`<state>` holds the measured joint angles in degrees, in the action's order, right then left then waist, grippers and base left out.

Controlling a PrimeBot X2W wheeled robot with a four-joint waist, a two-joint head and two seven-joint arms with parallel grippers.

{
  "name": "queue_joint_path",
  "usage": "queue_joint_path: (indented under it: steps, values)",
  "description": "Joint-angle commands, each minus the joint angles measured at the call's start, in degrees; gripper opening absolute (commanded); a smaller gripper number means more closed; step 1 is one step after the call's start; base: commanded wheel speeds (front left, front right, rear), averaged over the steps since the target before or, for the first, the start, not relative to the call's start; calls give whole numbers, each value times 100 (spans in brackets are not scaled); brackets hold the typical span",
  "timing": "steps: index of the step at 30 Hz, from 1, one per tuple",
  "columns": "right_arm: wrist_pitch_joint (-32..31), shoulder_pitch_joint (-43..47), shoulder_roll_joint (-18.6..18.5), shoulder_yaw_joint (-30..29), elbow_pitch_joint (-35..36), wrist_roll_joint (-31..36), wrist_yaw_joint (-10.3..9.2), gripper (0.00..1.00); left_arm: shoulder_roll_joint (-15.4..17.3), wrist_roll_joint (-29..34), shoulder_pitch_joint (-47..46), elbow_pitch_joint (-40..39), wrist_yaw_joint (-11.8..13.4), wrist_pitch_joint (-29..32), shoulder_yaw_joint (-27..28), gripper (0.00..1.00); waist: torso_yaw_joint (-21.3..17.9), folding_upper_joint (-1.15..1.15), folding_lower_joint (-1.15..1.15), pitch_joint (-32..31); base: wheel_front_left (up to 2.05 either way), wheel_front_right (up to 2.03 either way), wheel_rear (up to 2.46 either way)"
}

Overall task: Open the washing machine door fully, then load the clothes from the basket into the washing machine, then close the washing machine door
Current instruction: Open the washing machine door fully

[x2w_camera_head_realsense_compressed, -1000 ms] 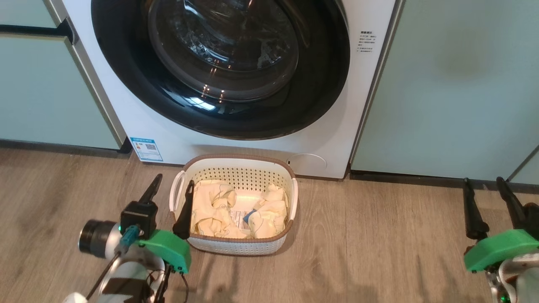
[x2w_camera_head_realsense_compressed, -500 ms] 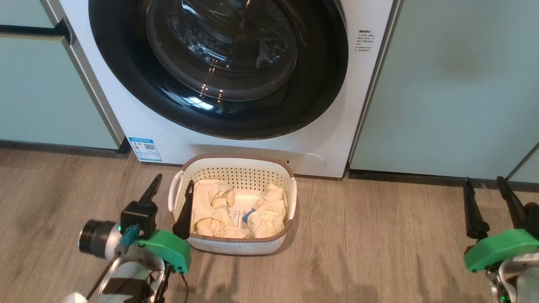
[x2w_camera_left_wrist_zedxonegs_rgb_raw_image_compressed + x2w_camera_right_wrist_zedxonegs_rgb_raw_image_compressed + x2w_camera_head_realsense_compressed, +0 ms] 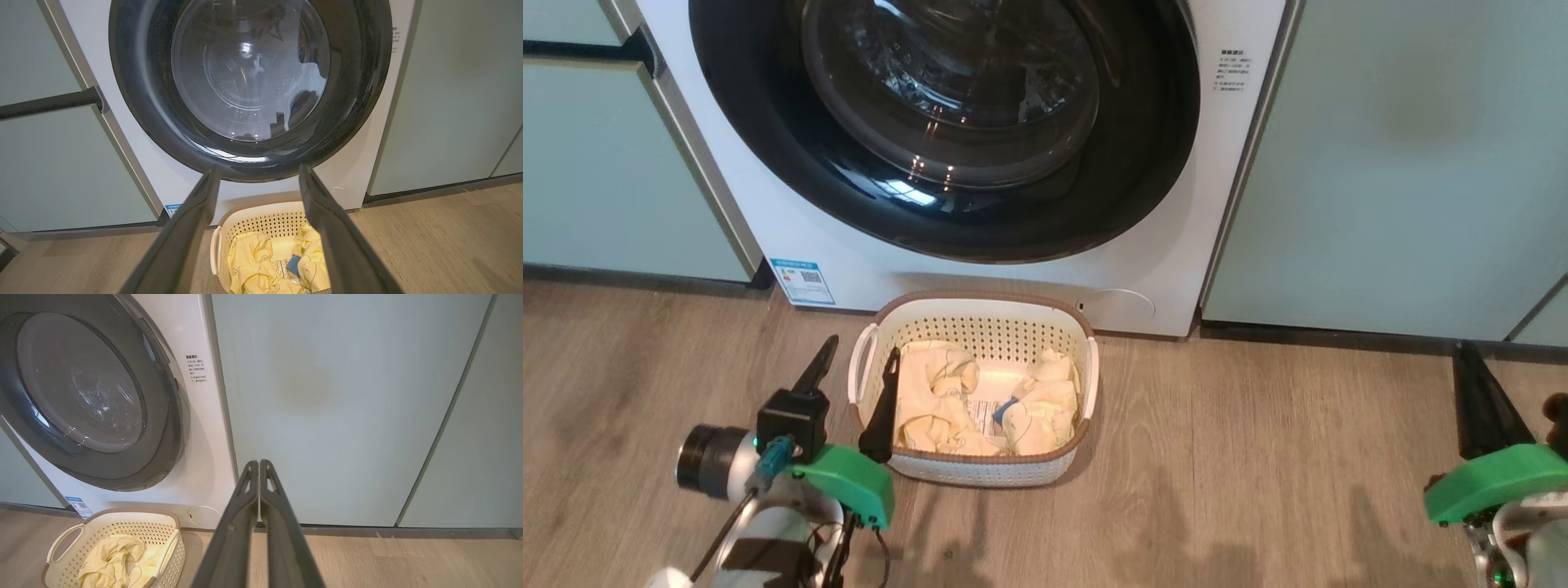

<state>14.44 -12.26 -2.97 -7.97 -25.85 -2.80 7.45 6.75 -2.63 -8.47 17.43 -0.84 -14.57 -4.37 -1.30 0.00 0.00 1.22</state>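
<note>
R gripper [image 3: 1463, 353]: jaws were apart a sec ago, now pressed together, nothing between them; same in wrist view [image 3: 259, 462]. Holds low right, over the floor [image 3: 1241, 457], facing the pale green cabinet [image 3: 1405, 163].
L gripper [image 3: 863, 347]: no change, jaws spread, empty, tips at the basket's left end.
Head cam drifted a bit; things themselves not moved.
Washing machine door [image 3: 947, 106] shut flat on the washing machine [image 3: 1160, 269].
Basket [image 3: 980, 298] on the floor just in front of the machine, under the door. Clothes [image 3: 939, 400] lie in it in two heaps.
Writing: blue sticker [image 3: 802, 282] at machine's lower left w/ QR code, txt too small. Printed note [image 3: 1232, 72] right of door, unreadable. Label [image 3: 983, 416] on basket bottom, unreadable.
</note>
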Motion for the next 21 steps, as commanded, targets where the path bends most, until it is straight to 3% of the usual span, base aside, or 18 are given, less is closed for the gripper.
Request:
queue_joint_path:
  steps: [1, 11, 17, 18, 21]
  values:
    - [56, -347, -37, 124, 151, -93, 3, 0, 99, -13, -347, -217, 11, -43, 180, 100, 4, 0, 0, 49, 0, 0, 0]
    - [-94, -915, -143, 157, -260, -1718, 3, 0, 62, 8, -586, -332, -28, -43, 127, 100, 121, 0, 0, 458, 0, 0, 0]
    - [-637, -1506, -245, 174, -226, -3532, 3, 0, 14, 32, -817, -412, -52, -43, 59, 100, 255, 0, 0, 820, 0, 0, 0]
    - [-637, -1506, -245, 174, -226, -3532, 3, 0, 14, 32, -817, -412, -52, -43, 59, 100, 255, 0, 0, 820, 0, 0, 0]
    - [-1144, -1857, -282, 94, -147, -4649, 3, 0, -6, 44, -953, -455, -64, -43, 28, 100, 324, 0, 0, 1022, 0, 0, 0]
